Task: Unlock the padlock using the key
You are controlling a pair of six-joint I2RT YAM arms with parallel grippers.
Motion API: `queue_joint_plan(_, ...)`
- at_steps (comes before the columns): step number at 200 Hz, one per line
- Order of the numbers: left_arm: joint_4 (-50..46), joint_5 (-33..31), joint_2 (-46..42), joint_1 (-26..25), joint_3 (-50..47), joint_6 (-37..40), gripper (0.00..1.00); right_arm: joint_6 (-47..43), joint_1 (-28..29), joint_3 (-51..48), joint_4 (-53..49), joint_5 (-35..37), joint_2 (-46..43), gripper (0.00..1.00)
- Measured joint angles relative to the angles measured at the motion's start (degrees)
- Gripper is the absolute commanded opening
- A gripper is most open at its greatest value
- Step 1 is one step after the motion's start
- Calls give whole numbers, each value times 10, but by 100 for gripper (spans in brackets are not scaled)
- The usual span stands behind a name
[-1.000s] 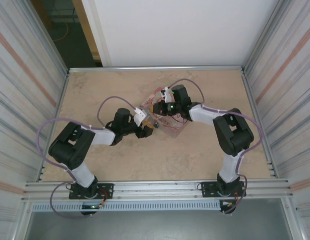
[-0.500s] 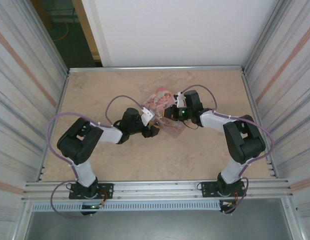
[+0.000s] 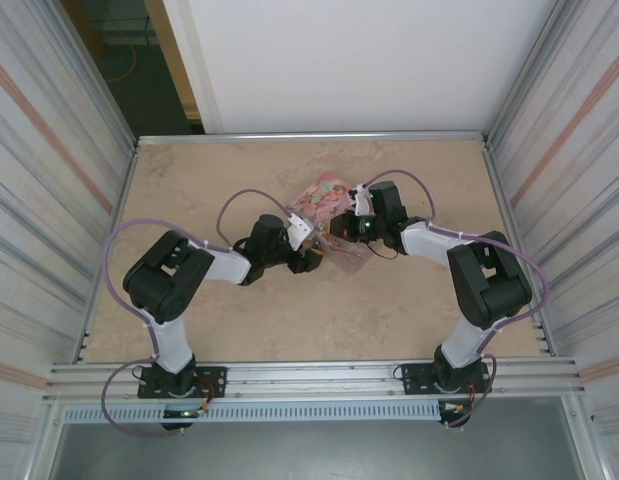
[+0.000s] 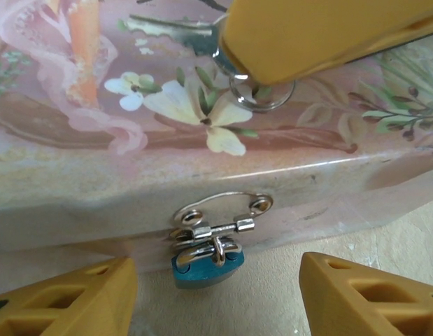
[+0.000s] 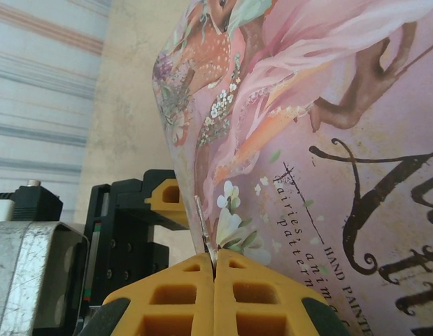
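In the left wrist view the tiny teal padlock (image 4: 206, 267) hangs by its silvery shackle from the hasp (image 4: 216, 227) on the front of the pink illustrated tin (image 4: 97, 140). My left gripper (image 4: 216, 301) is open, with its yellow fingers (image 4: 62, 301) either side of the padlock and clear of it. Above the tin's lid, my right gripper (image 5: 215, 262) is shut on the key (image 5: 204, 224). The key's blade (image 4: 171, 29) points left over the lid and its ring (image 4: 261, 94) hangs below the pads. From above, both grippers meet at the tin (image 3: 322, 195).
The tin lies mid-table on the beige tabletop (image 3: 209, 180), tilted diagonally. Striped walls (image 3: 49, 200) close in both sides and a metal rail (image 3: 309, 375) runs along the near edge. Open tabletop lies on every side of the tin.
Over the last second both arms and the tin shifted to the right. The left arm stretched further toward the tin. In the last half second little moved.
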Motion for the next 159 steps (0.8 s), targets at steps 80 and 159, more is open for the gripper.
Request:
queue_joint_plan(80,-3,12,30,0,12,-20,57,0,-1,0,0,0,0,0)
queue_joint_plan(159,-14,-38,30,-19,21,-39,53,1,-1,0,1,0,0,0)
